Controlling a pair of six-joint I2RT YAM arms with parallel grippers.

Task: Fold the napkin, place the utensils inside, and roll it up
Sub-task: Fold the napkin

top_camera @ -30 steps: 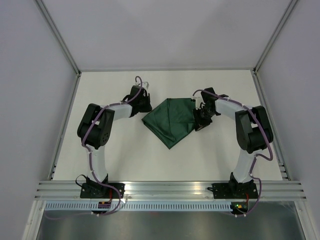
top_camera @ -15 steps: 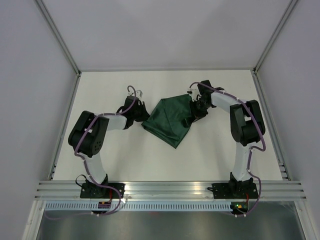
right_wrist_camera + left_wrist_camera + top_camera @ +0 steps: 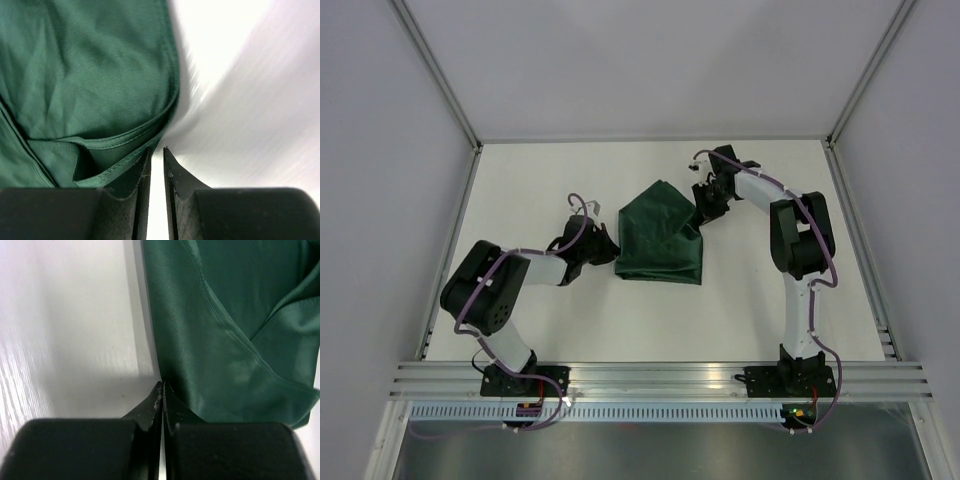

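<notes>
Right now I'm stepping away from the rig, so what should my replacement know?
Left gripper: shut, tips at the left edge of the napkin; a pinch can't be confirmed.
Right gripper: jaws slightly apart, nothing visible between, at its far right edge.
Napkin: on the table between both grippers, loosely folded, layers overlapping.
Fork: in no view.
Done: rough fold at most.
Left: neaten fold, lay fork inside, roll.

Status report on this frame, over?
Left gripper shut at left edge of napkin. Right gripper a slit apart at its right edge, hold unclear. Cloth loosely folded, unrolled. No obstruction seen.
</notes>
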